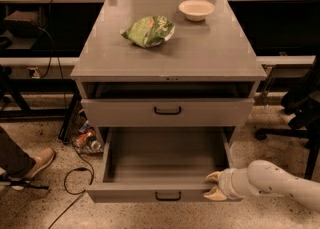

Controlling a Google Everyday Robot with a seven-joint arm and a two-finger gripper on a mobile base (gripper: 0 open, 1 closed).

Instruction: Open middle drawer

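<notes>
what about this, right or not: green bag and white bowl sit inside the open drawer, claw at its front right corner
No: the camera view shows the green bag and white bowl on the cabinet top, not in the middle drawer; the claw is at its front right corner.

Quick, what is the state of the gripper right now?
The gripper is closed on the front of the middle drawer, at its right end.

One desk [200,53], two drawers, the upper drawer [210,113] and the middle drawer [125,195], one bowl [196,9], one green bag [148,31], one gripper [213,186] at the middle drawer's front right corner.
</notes>
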